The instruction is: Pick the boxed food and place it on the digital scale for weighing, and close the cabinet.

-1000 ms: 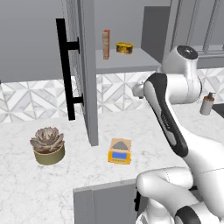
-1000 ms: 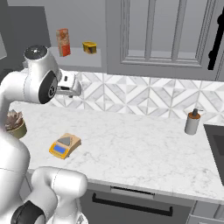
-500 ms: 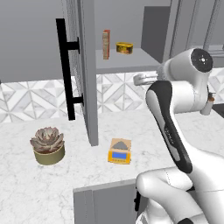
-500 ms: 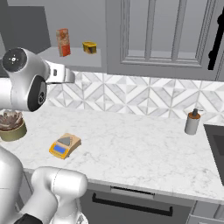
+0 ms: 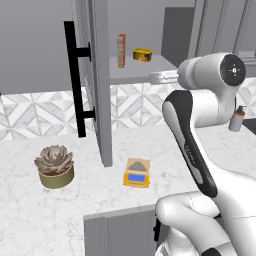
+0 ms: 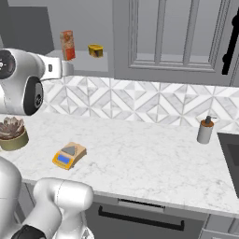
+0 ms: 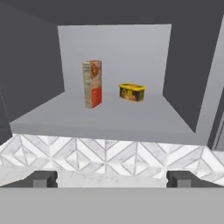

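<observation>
Hand view looks straight into the open cabinet: the boxed food, a tall narrow red-orange carton (dark picture near the top of its front), stands upright mid-shelf, left of a squat yellow tin. The gripper is spread wide, holding nothing, short of the shelf's front edge.

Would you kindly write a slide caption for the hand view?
Open gripper faces the cabinet shelf, boxed food upright left of a yellow tin.
</observation>
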Robot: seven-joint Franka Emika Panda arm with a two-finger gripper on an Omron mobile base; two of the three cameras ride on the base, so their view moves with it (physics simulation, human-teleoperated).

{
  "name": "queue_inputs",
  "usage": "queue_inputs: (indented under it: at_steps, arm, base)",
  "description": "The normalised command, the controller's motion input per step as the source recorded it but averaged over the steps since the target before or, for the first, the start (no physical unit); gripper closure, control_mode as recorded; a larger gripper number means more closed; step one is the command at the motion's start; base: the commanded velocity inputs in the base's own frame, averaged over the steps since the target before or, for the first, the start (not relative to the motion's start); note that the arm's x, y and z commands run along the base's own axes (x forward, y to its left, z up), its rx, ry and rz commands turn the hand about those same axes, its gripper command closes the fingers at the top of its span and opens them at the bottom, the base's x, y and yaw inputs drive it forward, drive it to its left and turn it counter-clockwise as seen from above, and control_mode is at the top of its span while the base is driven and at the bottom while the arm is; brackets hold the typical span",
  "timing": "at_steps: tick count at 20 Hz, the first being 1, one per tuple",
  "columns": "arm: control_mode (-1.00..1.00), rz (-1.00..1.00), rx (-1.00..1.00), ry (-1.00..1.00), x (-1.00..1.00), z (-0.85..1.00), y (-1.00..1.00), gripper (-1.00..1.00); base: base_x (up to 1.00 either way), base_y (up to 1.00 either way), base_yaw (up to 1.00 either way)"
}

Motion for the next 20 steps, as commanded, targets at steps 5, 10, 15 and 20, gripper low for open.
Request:
queue_inputs:
  at_steps: [5,10,15,20]
  arm:
    - [-1.0,0.0,0.0,-0.01,0.05,0.28,0.07,-1.0]
    - [-1.0,0.0,0.0,0.0,0.24,0.28,0.21,-1.0]
    - [-1.0,0.0,0.0,-0.02,0.11,0.16,0.06,-1.0]
    - [-1.0,0.02,0.06,-0.06,0.09,0.11,0.11,-1.0]
  base:
    - [0.0,0.0,0.0]
    - [0.0,0.0,0.0]
    - [0.0,0.0,0.0]
    - [0.0,0.0,0.0]
